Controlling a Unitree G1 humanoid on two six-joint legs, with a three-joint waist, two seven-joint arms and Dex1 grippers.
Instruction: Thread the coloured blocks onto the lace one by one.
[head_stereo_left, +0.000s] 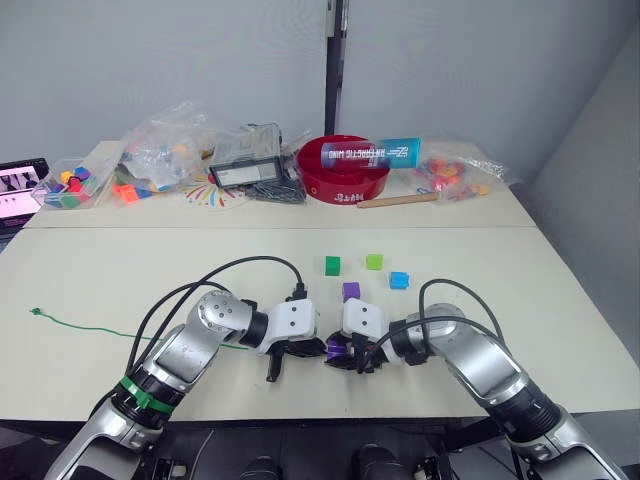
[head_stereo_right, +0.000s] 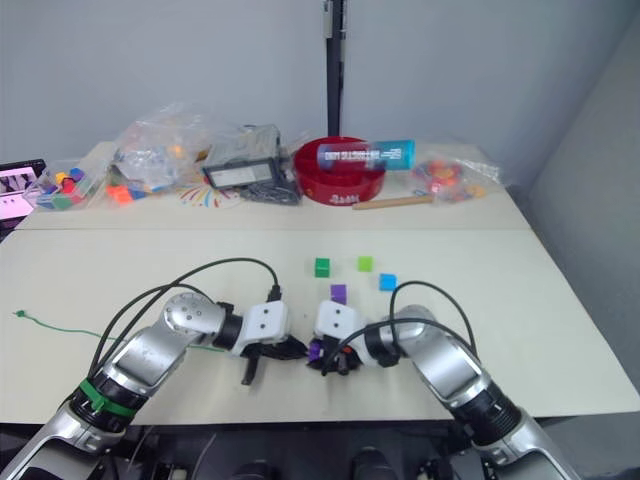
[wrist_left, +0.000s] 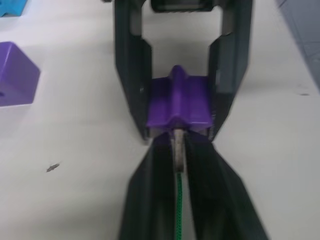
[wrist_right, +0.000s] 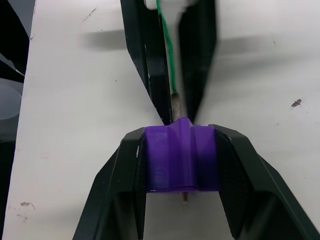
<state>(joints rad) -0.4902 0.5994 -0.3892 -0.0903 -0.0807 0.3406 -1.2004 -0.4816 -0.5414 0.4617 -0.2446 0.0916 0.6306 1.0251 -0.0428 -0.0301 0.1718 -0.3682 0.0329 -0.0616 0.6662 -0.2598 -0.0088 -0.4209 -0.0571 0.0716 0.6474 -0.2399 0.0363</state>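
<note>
A glossy purple block (wrist_right: 182, 157), ridged along its top, sits clamped between the right gripper's (wrist_right: 182, 165) 2 black fingers just above the pale surface (head_stereo_left: 500, 260). The left gripper (wrist_left: 178, 165) pinches the thin green lace (wrist_left: 178, 200) near its pale stiff tip (wrist_left: 178, 145), which enters the block's hole; a sliver pokes out the far side. Nearby lie a second purple cube (head_stereo_left: 351, 291), a dark green cube (head_stereo_left: 332, 265), a light green cube (head_stereo_left: 374, 261) and a blue cube (head_stereo_left: 399, 280).

Purple block (wrist_right: 182, 159) sits on the green lace's (wrist_right: 166, 42) pale tip; four cubes (head_stereo_left: 351, 291) lie loose beyond
</note>
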